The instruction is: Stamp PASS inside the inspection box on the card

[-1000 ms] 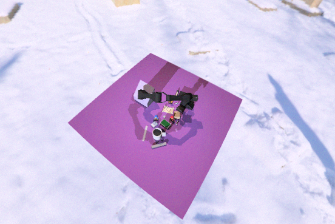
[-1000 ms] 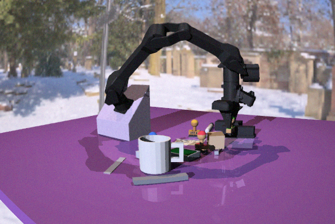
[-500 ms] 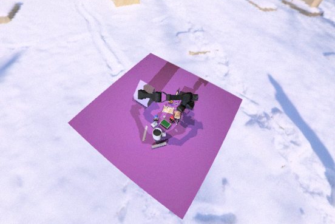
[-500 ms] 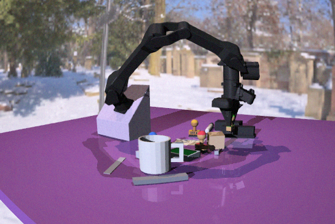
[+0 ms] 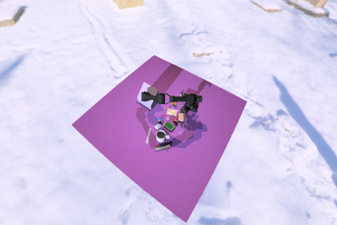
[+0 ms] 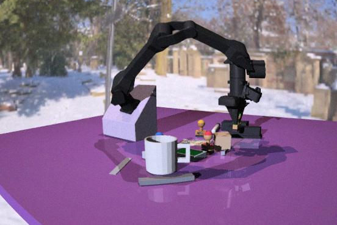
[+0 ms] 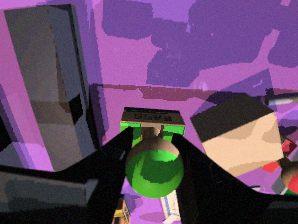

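Note:
My gripper (image 6: 236, 121) (image 7: 152, 136) is shut on the green-knobbed stamp (image 6: 235, 127) (image 7: 154, 175), which hangs upright a little above the bench. Its wooden base with dark lettering shows beyond the fingertips in the wrist view. The cream card (image 5: 172, 111) (image 6: 195, 142) lies flat, off to the arm-base side of the gripper; whether its box bears a print is too small to tell. The green ink pad (image 5: 169, 125) (image 6: 194, 152) lies nearer the mug, its lid not clearly seen.
A wooden block (image 5: 181, 117) (image 6: 222, 141) (image 7: 245, 145) stands beside the held stamp. A dark block (image 7: 42, 75) is on its other side. Red (image 6: 208, 135), yellow (image 6: 201, 123) and blue (image 5: 160, 119) knobbed stamps stand around the card and pad. A white mug (image 5: 165, 137) (image 6: 161, 157) and grey bars (image 6: 166, 180) lie beyond the pad.

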Robot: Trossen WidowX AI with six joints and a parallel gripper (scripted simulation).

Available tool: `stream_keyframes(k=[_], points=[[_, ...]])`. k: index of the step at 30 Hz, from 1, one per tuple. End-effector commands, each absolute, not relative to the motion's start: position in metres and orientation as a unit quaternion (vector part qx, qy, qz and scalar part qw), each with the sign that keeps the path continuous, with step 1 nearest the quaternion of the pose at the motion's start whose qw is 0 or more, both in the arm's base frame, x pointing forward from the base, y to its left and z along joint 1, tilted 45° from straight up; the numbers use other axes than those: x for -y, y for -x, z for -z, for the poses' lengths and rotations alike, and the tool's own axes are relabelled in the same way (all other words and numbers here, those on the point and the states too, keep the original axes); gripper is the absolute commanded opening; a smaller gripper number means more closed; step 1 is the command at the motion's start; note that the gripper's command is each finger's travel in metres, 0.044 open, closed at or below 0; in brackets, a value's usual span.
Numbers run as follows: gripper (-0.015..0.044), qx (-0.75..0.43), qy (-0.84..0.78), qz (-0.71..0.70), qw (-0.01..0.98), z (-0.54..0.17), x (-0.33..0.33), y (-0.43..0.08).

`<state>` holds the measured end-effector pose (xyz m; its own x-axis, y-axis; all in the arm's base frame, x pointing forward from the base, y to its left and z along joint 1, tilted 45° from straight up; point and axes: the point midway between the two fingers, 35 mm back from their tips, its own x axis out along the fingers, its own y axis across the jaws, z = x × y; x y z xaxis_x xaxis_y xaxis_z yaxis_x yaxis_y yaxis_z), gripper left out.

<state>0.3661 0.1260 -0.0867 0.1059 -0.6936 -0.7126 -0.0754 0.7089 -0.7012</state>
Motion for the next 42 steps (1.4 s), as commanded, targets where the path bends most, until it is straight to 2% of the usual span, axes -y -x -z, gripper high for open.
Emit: stream_keyframes(k=[1,42], points=[[0.0,-0.629,0.304,0.227,0.679,0.085,-0.129,-0.366],[0.0,-0.628,0.305,0.229,0.678,0.07,-0.142,-0.362]])
